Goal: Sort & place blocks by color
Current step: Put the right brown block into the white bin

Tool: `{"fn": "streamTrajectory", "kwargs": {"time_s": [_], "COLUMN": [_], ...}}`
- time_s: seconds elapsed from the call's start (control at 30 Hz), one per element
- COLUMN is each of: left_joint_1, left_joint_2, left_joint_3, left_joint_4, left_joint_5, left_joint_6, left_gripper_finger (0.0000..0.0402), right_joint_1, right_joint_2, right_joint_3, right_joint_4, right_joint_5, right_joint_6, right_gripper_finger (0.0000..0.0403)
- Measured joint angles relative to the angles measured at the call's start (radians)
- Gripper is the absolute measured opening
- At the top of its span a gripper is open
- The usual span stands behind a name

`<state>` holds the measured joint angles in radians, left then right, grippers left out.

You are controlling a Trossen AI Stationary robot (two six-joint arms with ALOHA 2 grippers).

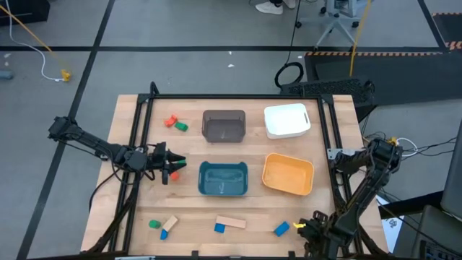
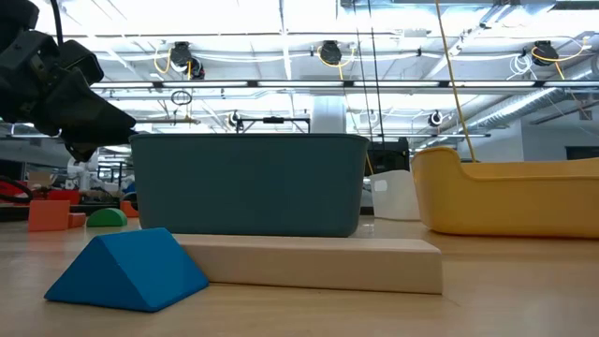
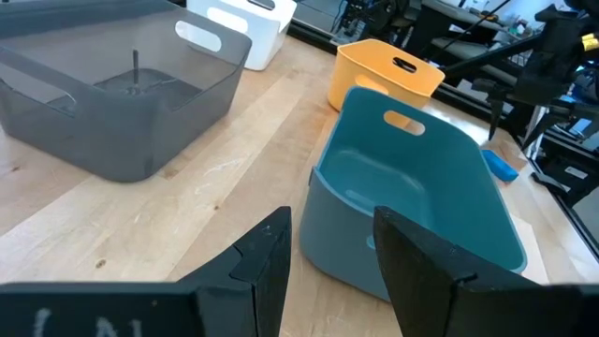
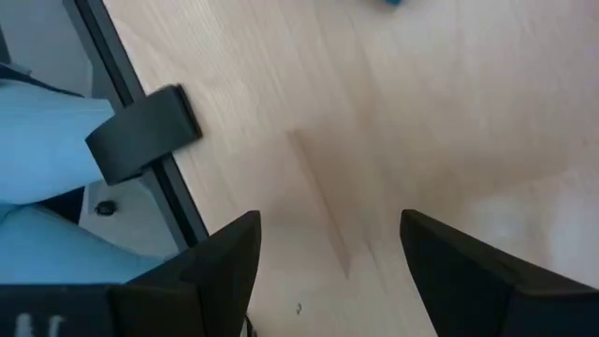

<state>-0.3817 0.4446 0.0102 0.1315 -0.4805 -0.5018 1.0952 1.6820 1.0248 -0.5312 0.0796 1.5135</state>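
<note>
My left gripper hangs open just left of the teal bin, raised off the table in the low view. Nothing lies between its fingers in the left wrist view. In the high view a green block and a red block show right by its fingertips. Another red block and green block lie at far left. Along the near edge lie a green block, a wood piece, blue blocks and a wood bar. My right gripper is open over a wood-coloured block.
A grey bin and a white bin stand in the far row, the teal bin and an orange bin in the middle row. A black frame runs along the table's sides. In the low view a blue wedge and the wood bar lie before the teal bin.
</note>
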Motion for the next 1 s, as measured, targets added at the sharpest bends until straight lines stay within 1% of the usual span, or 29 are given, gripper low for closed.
{"fn": "streamTrajectory", "kwargs": {"time_s": [0.13,0.27,0.37,0.47,0.63,0.77,1.0], "left_joint_1": [0.000,0.000,0.000,0.000,0.000,0.000,0.000], "left_joint_2": [0.000,0.000,0.000,0.000,0.000,0.000,0.000], "left_joint_3": [0.000,0.000,0.000,0.000,0.000,0.000,0.000], "left_joint_4": [0.000,0.000,0.000,0.000,0.000,0.000,0.000], "left_joint_5": [0.000,0.000,0.000,0.000,0.000,0.000,0.000], "left_joint_6": [0.000,0.000,0.000,0.000,0.000,0.000,0.000], "left_gripper_finger": [0.0154,0.0154,0.0154,0.0154,0.0154,0.0154,0.0154], "right_joint_1": [0.010,0.014,0.024,0.034,0.039,0.051,0.066], "right_joint_2": [0.000,0.000,0.000,0.003,0.038,0.073,0.091], "right_joint_3": [0.000,0.000,0.000,0.001,0.001,0.004,0.005], "right_joint_4": [0.008,0.055,0.067,0.066,0.059,0.071,0.048], "right_joint_5": [0.005,0.009,0.051,0.083,0.081,0.101,0.155], "right_joint_6": [-0.017,-0.042,-0.048,-0.081,-0.183,-0.253,-0.275], "right_gripper_finger": [0.0249,0.0249,0.0249,0.0249,0.0249,0.0249,0.0248]}}
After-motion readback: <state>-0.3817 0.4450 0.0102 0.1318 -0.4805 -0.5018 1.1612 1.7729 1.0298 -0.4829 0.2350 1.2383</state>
